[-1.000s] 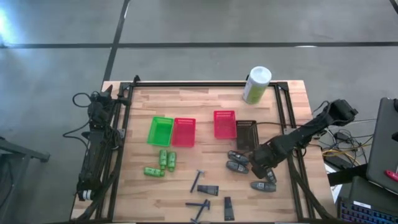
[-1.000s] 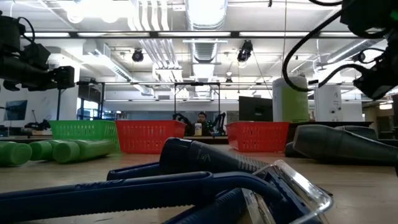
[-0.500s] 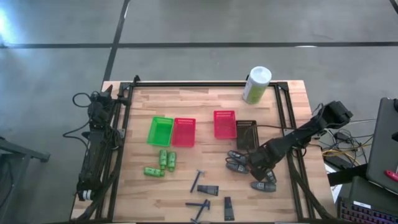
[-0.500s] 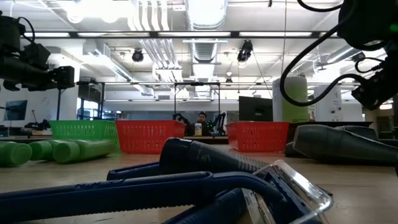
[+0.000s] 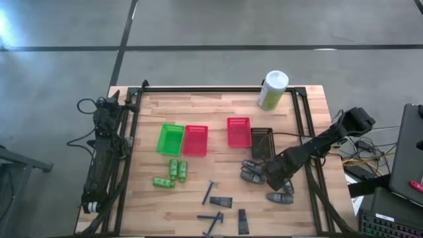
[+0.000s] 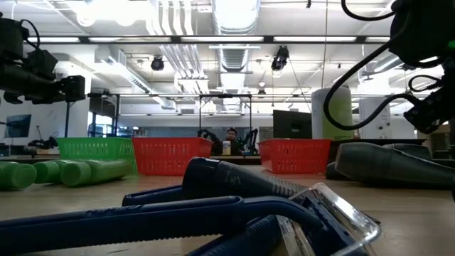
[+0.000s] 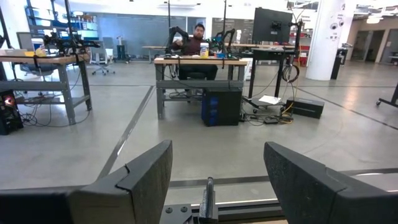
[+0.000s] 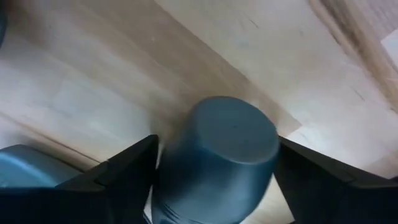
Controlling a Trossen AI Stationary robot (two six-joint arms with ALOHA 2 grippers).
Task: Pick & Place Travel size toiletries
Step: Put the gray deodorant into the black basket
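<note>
My right gripper point(image 5: 271, 177) point(image 6: 429, 117) is open and hovers low over the dark grey rounded containers at the table's right. In the right wrist view its fingers point(image 8: 124, 171) stand on either side of one dark grey container point(image 8: 217, 152), seen end-on. Other grey containers point(image 5: 251, 165) point(image 5: 279, 198) lie flat on the wood beside it. Three green bottles point(image 5: 174, 170) lie near the table's middle left. Dark blue T-shaped sticks point(image 5: 210, 192) and dark wedge tubes point(image 5: 225, 202) lie toward the near edge. My left gripper point(image 7: 217, 180) is open, parked off the table's left edge.
A green basket point(image 5: 170, 139), two red baskets point(image 5: 195, 140) point(image 5: 238, 131) and a black basket point(image 5: 262, 143) stand in a row mid-table. A tall pale green canister with a white cap point(image 5: 272, 90) stands at the far edge. A person sits at a desk beyond the table point(image 7: 198, 38).
My right gripper has come down and shifted a little toward the table's left and near edge, closer to the grey containers. The toiletries have stayed where they were.
</note>
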